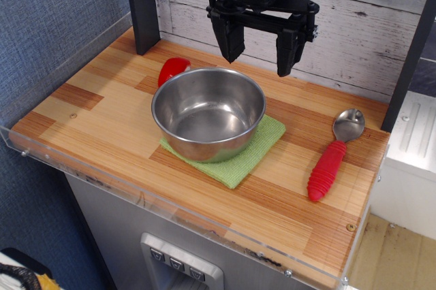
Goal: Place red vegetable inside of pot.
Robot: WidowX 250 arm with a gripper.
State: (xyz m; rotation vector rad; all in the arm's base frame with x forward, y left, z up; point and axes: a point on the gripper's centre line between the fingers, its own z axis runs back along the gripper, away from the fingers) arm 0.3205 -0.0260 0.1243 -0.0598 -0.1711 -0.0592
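Vegetable (174, 69) down and to the left of the gripper (259, 50), on the wood behind the pot (208, 114), just beside the rim, partly hidden by it. Gripper hung above the pot's far edge, jaws spread wide, nothing between them. Pot empty, seated on a green cloth (246, 156). Spoon (336, 154) well off to the right, its red handle no target. Step in hand, by judgement: reach and grasp, not yet begun. Best done by shifting left and slightly back before descending, fingers kept clear of the rim. Glossy rounded plastic likely slippery; grip best centred across the chunky body, then raised above rim height before crossing.
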